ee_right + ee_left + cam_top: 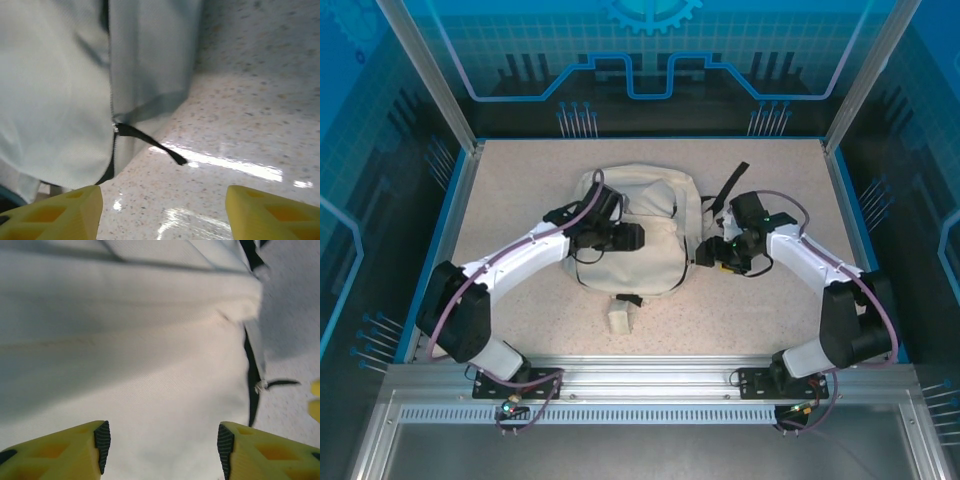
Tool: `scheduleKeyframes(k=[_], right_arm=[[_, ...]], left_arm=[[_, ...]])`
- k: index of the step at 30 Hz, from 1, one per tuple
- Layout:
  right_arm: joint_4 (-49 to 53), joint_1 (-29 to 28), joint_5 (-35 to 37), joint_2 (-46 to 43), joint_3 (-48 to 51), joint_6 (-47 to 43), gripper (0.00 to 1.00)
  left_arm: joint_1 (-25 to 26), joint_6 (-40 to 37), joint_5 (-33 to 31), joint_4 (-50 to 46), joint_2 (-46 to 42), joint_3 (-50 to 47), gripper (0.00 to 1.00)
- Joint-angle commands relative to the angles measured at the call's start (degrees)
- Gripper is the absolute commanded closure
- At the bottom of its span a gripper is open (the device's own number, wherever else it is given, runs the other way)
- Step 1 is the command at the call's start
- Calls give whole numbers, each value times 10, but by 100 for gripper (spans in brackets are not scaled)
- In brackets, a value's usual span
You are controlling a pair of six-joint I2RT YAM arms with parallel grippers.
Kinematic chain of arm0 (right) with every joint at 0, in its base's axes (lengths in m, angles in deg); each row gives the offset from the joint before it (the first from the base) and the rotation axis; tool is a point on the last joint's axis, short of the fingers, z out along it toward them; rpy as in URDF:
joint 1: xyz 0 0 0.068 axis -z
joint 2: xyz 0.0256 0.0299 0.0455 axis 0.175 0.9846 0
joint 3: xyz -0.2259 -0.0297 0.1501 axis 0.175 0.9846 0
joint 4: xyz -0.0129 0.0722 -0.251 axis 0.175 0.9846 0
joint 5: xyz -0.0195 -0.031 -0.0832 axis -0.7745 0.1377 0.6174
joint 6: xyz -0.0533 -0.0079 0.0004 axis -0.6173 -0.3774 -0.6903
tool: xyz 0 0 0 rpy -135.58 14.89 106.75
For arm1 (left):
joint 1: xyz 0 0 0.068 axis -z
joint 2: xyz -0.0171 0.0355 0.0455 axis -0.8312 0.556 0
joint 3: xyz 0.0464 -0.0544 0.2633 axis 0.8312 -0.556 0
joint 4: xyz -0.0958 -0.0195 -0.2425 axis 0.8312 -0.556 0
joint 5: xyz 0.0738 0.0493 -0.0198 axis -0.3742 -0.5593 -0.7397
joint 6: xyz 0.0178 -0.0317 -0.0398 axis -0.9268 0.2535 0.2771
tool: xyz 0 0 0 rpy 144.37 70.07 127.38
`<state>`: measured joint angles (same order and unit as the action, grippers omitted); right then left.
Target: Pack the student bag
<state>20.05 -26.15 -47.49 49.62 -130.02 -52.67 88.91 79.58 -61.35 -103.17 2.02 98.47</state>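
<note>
Now: both jaws open at the student bag

My left jaws stand open, their yellow fingers point(60, 450) spread above the cream cloth with nothing between them. My right jaws are open too, fingers point(55, 215) apart over bare surface, gripping nothing. The student bag point(655, 250) lies flat in the middle of the tabletop point(520, 170). My left arm point(520, 260) reaches over the bag's left half, and my right arm point(810, 265) comes in at its right edge.

Between my right fingers and the bag, a black zip pull point(150, 142) trails out onto the surface. From my left wrist, black zip trim point(250, 385) runs down the bag's right side. A black strap point(730, 185) sticks out at the far right of the bag. A small cream block point(622, 319) lies just near of the bag, apart from both arms.

That tabletop is speckled beige and glossy, framed by a blue rim point(440, 230). A metal rail point(640, 375) crosses the near edge, and blue patterned panels point(650, 40) wall the space.

My left arm hides part of the bag's front. Yellow shapes point(315, 400) at the right edge of my left wrist view are cut off; I cannot tell what they are.
</note>
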Motion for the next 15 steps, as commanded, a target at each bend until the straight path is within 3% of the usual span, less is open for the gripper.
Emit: scheduleKeyframes(k=[1,9,15], right_arm=[[-48,2,-66,25,-1,-24,37],[-100,3,-65,81,-12,1,44],[-126,3,-78,77,-3,20,68]], left_arm=[[30,39,15,39,-19,-23,41],[73,64,15,57,0,-31,41],[89,70,22,62,17,-25,41]])
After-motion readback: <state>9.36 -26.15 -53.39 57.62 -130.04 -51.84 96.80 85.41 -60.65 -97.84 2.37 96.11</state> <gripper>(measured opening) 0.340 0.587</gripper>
